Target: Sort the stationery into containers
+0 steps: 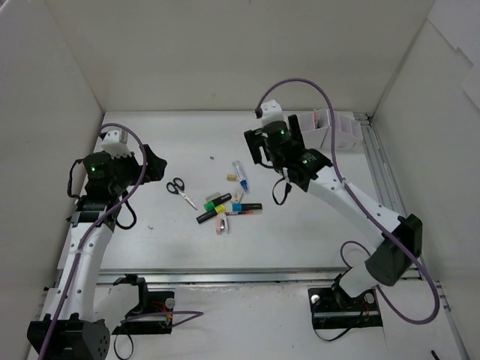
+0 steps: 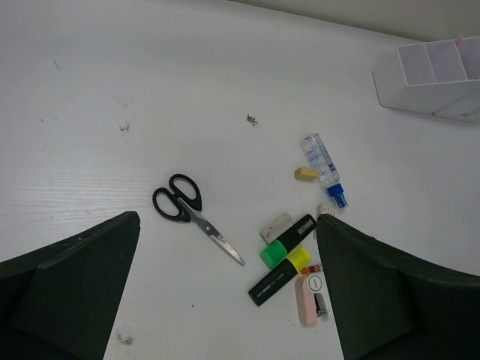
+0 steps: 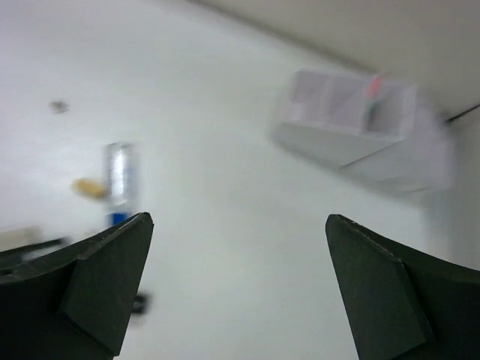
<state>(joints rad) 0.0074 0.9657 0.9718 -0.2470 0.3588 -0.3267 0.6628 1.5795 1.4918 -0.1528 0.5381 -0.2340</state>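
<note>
The stationery lies in a loose cluster mid-table: black-handled scissors (image 1: 177, 189), a blue-tipped white tube (image 1: 240, 175), a beige eraser (image 1: 231, 177), and green-, yellow- and blue-capped markers (image 1: 220, 208). The left wrist view shows the scissors (image 2: 184, 210), the tube (image 2: 322, 159), the green-capped marker (image 2: 289, 241), the yellow-capped marker (image 2: 280, 275) and a pink item (image 2: 309, 298). The white organiser (image 1: 337, 129) stands at the far right. My left gripper (image 1: 156, 166) (image 2: 229, 219) is open and empty, left of the scissors. My right gripper (image 1: 276, 139) (image 3: 238, 217) is open and empty, between the cluster and the organiser (image 3: 360, 127).
White walls enclose the table on the left, back and right. A metal rail (image 1: 379, 172) runs along the right edge. A purple cable (image 1: 337, 105) loops above the right arm. The right wrist view is blurred.
</note>
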